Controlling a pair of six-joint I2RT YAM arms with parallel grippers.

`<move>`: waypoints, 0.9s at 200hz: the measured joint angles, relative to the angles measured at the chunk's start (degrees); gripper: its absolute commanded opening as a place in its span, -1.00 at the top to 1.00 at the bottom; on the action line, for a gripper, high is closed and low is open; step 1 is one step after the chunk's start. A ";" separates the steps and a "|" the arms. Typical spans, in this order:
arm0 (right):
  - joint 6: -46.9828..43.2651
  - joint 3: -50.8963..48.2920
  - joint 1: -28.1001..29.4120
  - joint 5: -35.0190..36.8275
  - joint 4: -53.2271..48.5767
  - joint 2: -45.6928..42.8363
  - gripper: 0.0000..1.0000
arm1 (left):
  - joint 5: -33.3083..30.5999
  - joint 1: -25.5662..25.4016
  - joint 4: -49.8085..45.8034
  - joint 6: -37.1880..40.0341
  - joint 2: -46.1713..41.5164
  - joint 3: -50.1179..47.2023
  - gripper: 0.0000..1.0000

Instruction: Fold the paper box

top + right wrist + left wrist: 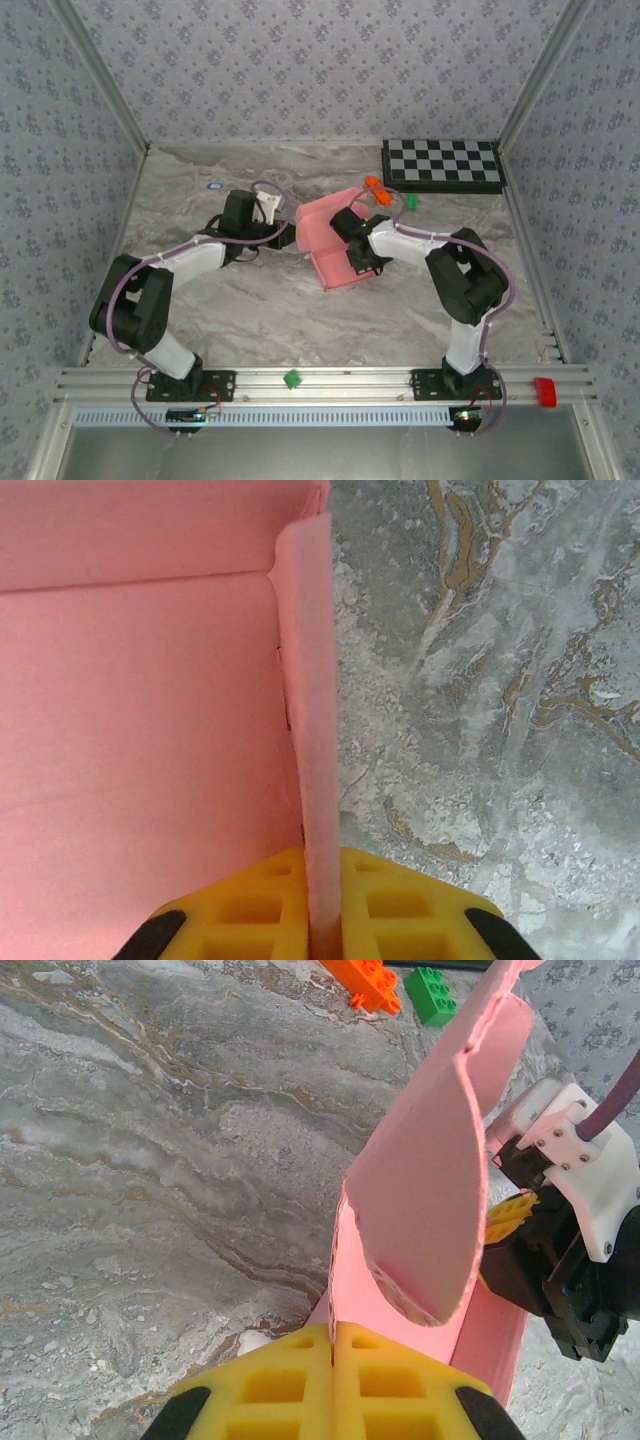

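Left end effector (332, 1332): pinches paper box (322, 218) edge;
Right end effector (322, 865): pinches its wall;
Risk: opposing pulls could tear the card

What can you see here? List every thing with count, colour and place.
salmon-pink thin card paper box: one, pink, table centre
chequered game board: one, black-and-white, far right corner
orange toy bricks: seemingly two, orange, beyond box
green toy brick: one, green, beside the orange
small green block: one, green, near rail
small red block: one, red, near rail
left gripper: one, yellow pads, shut on the box
right gripper: one, yellow pads, shut on box wall
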 measured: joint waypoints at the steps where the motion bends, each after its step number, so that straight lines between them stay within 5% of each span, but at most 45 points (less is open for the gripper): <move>1: 0.00 0.00 0.00 0.00 0.00 0.00 0.74 | 0.00 0.00 0.00 0.00 0.00 0.00 1.00; 121: 4.66 -1.44 -0.57 -5.75 1.33 -2.93 0.37 | 1.07 0.07 0.00 0.04 1.40 1.53 1.00; 180: 5.49 -2.75 -1.36 -7.85 2.38 -5.11 0.17 | 1.33 0.07 0.00 0.57 1.40 1.53 0.56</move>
